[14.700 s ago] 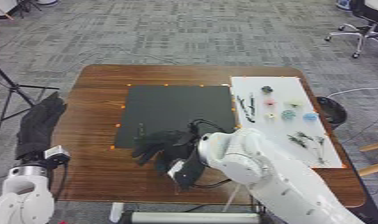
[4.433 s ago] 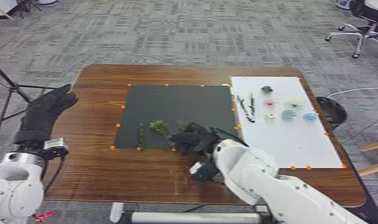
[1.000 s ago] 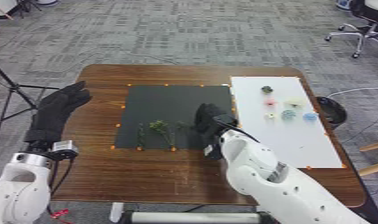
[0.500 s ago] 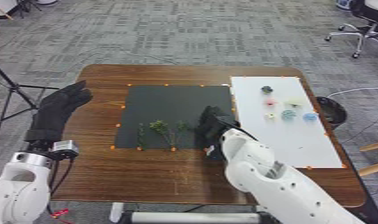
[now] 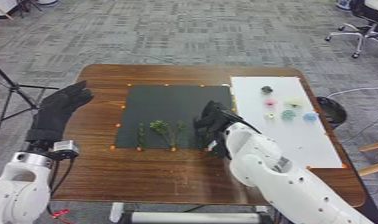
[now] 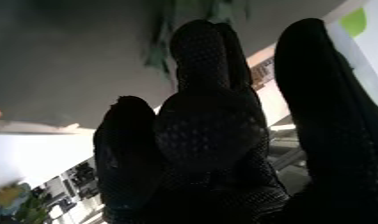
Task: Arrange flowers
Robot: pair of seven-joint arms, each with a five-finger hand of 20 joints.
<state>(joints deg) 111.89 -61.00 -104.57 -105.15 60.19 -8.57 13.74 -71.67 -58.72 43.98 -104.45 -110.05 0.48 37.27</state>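
My right hand (image 5: 214,120) is nearly closed; whether it touches a stem, I can't tell. Left of it, green leafy stems (image 5: 159,126) lie on the black rectangular mat (image 5: 172,105). I judge I'm laying stems; next, small pastel flower heads (image 5: 288,115), to its right, need gentle pinching.

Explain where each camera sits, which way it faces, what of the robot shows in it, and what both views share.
Head view: on the robot's head, facing forward and down at the brown table; the left hand and right hand show, with their arms.
Right wrist view: on the right arm's wrist, looking along that hand's black glove toward a dark surface with blurred green sprigs.
Shared: the right hand and, most likely, the black sheet and some greenery.
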